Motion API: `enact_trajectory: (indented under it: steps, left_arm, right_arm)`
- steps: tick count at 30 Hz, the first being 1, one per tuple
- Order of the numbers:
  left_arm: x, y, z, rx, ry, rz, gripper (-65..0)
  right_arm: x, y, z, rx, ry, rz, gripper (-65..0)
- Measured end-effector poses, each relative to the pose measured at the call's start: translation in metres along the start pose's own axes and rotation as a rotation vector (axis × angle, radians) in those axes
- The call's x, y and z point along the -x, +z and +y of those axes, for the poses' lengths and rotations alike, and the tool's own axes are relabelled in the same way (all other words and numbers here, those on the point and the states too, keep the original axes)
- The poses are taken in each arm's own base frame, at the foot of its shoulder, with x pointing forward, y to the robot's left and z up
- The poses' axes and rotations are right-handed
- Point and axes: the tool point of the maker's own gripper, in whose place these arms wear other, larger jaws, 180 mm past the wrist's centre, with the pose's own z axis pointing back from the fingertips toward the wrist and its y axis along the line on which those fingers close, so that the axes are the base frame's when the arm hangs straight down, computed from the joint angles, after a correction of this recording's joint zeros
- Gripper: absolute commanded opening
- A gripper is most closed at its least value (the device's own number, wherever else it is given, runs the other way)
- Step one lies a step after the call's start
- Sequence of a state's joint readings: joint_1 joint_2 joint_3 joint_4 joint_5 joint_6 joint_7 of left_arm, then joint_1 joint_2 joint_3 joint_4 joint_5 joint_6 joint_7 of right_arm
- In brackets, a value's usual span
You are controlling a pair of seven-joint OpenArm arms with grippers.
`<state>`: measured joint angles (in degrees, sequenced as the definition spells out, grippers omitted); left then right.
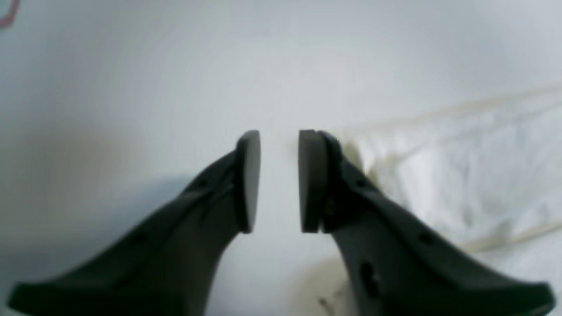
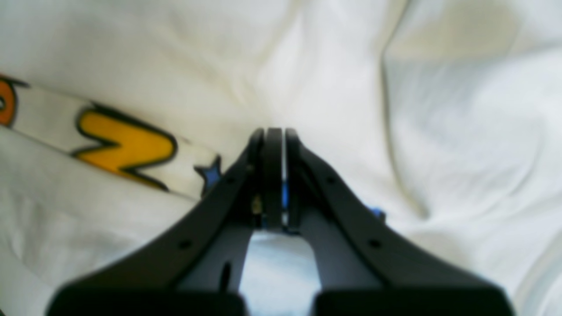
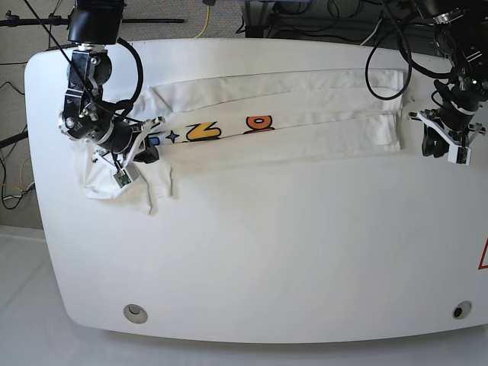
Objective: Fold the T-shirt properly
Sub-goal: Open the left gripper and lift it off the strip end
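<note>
Base view, from left to right: the right tool sits at the left end of the T-shirt, its pads pressed together on nothing above the white cloth beside the small blue star print. In the right wrist view the same tool shows only a hairline slit between its pads, with a sliver of blue-printed fabric showing through it from below, and the yellow letter lies just to its left. The T-shirt is spread across the far half of the white counter as a long horizontal band folded lengthwise, with yellow and orange print showing along the middle seam; a crumpled flap of it hangs below the right tool. At the band's right end the left tool hovers just past the cloth's edge. In the left wrist view this tool stands narrowly parted, a clear gap between its flat pads, with nothing between them; bare counter shows through the gap, and the shirt's hem lies just beside the right-hand pad, whether touching it cannot be told.
</note>
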<state>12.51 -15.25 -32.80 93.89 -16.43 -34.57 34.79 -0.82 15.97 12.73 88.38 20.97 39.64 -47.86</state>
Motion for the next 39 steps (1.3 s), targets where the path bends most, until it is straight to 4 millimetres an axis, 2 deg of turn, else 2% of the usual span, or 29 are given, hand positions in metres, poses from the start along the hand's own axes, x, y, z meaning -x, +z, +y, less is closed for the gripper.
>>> enact_trajectory:
  steps: [1, 3, 13, 21, 24, 27, 31, 34, 37, 39]
  left_arm:
    - [-0.003, 0.001, 0.000, 0.000, -0.005, -0.005, -42.7]
    - [-0.006, 0.002, 0.000, -0.002, -0.013, -0.008, -34.2]
    - [-0.008, 0.009, 0.005, -0.016, 0.006, -0.005, -18.6]
    - [0.021, 0.016, 0.013, -0.039, 0.040, 0.099, -15.5]
    - [0.021, 0.017, 0.012, -0.039, 0.032, 0.105, -12.9]
    - [0.012, 0.023, 0.010, -0.050, -0.013, 0.094, -11.5]
    - [0.007, 0.031, 0.005, -0.050, -0.052, 0.085, -12.4]
    - [0.018, 0.041, -0.002, -0.037, -0.083, 0.114, -19.9]
    - [0.025, 0.058, -0.024, 0.027, -0.125, 0.103, -29.1]
    - [0.035, 0.066, -0.037, 0.073, -0.125, 0.111, -31.8]
  right_arm:
    - [-0.004, 0.000, 0.001, -0.002, 0.002, -0.008, -64.0]
    - [-0.006, 0.000, 0.003, -0.005, 0.004, -0.012, -63.8]
    - [0.002, -0.006, 0.013, -0.026, -0.018, 0.024, -62.6]
    - [0.004, -0.006, 0.014, -0.036, -0.043, 0.019, -61.4]
    - [0.003, -0.007, 0.016, -0.042, -0.044, 0.015, -61.6]
    - [0.003, -0.006, 0.016, -0.042, -0.036, 0.016, -60.9]
    - [0.001, -0.004, 0.015, -0.044, -0.039, 0.007, -58.9]
    - [-0.005, -0.003, 0.019, -0.066, -0.055, -0.021, -57.5]
    - [-0.013, -0.002, 0.024, -0.094, -0.074, -0.056, -56.9]
    - [-0.016, -0.003, 0.026, -0.102, -0.071, -0.065, -56.2]
